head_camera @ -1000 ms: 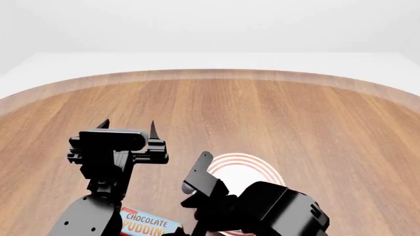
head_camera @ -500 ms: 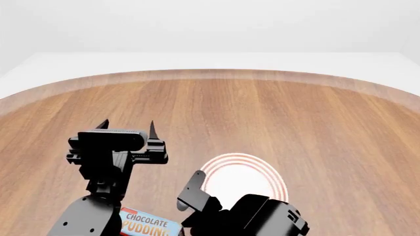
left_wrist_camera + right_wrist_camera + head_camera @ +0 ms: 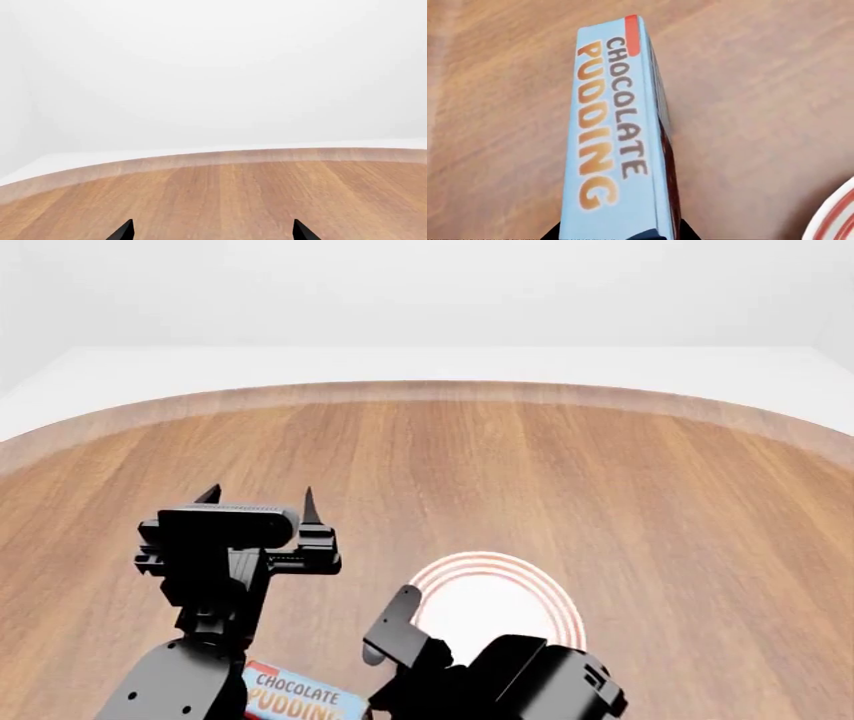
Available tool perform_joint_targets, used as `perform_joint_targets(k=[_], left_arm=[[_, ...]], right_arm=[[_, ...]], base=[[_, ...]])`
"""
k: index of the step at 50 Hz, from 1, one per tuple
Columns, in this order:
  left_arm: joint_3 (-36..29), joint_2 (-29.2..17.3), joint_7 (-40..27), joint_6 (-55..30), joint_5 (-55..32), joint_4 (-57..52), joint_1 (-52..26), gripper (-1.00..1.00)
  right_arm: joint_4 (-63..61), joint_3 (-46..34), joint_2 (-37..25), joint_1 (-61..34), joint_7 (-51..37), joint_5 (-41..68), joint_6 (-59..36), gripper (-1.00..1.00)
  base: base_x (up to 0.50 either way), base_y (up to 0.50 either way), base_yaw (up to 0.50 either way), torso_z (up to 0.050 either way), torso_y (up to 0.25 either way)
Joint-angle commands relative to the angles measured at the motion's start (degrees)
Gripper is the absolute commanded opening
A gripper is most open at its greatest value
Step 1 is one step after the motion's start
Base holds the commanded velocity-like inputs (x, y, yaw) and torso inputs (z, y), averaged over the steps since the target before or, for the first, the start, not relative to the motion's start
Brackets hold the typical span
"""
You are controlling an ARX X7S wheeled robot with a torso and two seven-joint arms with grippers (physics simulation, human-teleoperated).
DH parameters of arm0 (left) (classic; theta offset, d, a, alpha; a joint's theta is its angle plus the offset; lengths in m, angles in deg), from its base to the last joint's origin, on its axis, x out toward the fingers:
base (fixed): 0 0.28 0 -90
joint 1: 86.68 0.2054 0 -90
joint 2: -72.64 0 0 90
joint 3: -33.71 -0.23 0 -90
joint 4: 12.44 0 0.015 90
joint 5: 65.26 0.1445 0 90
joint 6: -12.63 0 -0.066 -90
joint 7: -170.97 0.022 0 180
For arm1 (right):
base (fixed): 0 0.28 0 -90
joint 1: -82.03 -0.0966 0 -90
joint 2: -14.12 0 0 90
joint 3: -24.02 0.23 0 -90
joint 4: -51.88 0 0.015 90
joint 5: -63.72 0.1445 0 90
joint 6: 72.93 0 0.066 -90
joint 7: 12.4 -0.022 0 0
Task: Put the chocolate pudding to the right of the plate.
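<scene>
At the left, the left gripper (image 3: pixel 256 496) hovers over the wooden table (image 3: pixel 561 470) with its two pointed fingers spread wide and nothing between them. Just right of that arm, at the near edge, lies the chocolate pudding (image 3: pixel 617 135) — light-blue lettered face up, partly hidden in the head view. The right gripper (image 3: pixel 620 233) sits right at its near end; it pinches the carton. The plate (image 3: pixel 501 600) lies just to the right, apart from the carton.
</scene>
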Motion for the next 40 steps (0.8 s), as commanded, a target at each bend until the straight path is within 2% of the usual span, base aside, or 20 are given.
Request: perform_joint_targets(k=[1, 9, 26, 40], left_arm=[[-0.15, -0.23, -0.28, 0.21, -0.26, 0.21, -0.09, 1.0], [-0.25, -0.4, -0.54, 0.27, -0.42, 0.09, -0.01, 1.0], [-0.27, -0.8, -0.89, 0.52, -0.9, 0.2, -0.13, 1.0], [-0.34, -1.09, -1.1, 0.98, -1.24, 0.63, -0.16, 1.0]], right_arm=[[-5.93, 0.21, -1.37, 0.4, -0.97, 0.31, -1.51, -1.0], [-14.75, 2.99, -3.03, 0.23, -3.73, 2.5, -6.64, -1.0], [-17.27, 8.68, -5.09, -0.88, -6.43, 3.98, -9.4, -1.0], [-19.5, 25.22, -9.17, -2.65, -12.69, 6.0, -15.72, -1.0]], base=[[0.0, 0.0, 0.0, 0.0, 0.0], [0.0, 0.0, 0.0, 0.0, 0.0], [0.0, 0.0, 0.0, 0.0, 0.0], [0.0, 0.0, 0.0, 0.0, 0.0]])
